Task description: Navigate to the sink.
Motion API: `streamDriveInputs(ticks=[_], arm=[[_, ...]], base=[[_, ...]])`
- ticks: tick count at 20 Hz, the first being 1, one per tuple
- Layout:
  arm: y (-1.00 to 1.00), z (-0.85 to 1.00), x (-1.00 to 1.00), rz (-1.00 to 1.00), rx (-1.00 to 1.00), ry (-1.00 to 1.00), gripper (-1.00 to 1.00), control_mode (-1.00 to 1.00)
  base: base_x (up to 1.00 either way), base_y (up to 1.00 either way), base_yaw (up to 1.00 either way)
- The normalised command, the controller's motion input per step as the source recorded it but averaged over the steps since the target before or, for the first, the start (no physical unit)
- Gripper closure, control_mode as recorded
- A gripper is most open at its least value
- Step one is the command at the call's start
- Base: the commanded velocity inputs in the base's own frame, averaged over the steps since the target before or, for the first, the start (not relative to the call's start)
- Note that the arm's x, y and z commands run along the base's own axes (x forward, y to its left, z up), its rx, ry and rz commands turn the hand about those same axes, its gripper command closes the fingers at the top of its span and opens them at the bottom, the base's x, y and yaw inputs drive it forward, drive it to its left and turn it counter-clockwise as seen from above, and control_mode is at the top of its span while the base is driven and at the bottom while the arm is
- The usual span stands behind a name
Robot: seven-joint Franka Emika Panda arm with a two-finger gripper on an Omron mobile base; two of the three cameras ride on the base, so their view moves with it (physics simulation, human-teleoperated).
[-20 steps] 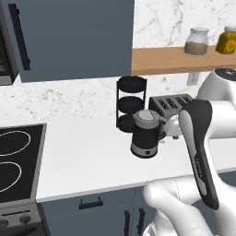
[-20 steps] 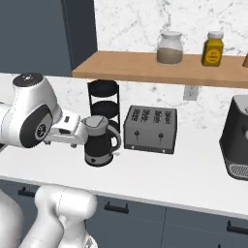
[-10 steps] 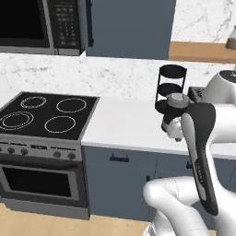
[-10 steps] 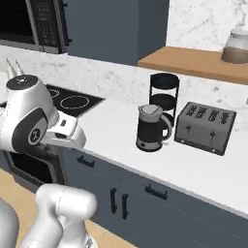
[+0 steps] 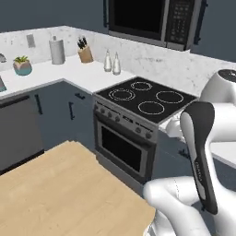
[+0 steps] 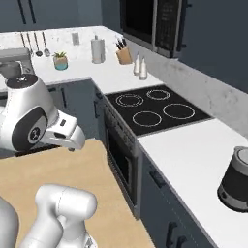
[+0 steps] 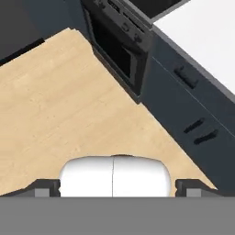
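Glossy black glass on the cooktop (image 5: 146, 98), white rings printed on it. Matt white on the counter (image 6: 193, 157); veined marble look on the backsplash (image 5: 152, 62). Pale wood grain, smooth, across the floor (image 7: 64, 110). Flat dark blue-grey paint on the cabinet fronts (image 7: 193, 101). Dull grey sheen on the kettle (image 6: 236, 179) at the counter's right edge.

Base turns left: cooktop (image 5: 146, 96) now centred in view, corner counter (image 5: 44, 73) with knife block (image 5: 85, 53) appears; toaster and shelf drop from view.
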Motion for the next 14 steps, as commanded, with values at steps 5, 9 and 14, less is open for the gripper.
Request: streamDriveInputs(ticks=[5,9,14], arm=[[0.00,0.00,0.00,0.00,0.00,0.00,-1.00,1.00],[0.00,0.00,0.00,0.00,0.00,0.00,-1.00,1.00],[0.00,0.00,0.00,0.00,0.00,0.00,-1.00,1.00]], base=[[-0.21,0.00,1.00],[-0.21,0.00,1.00],[-0.16,0.00,0.94]])
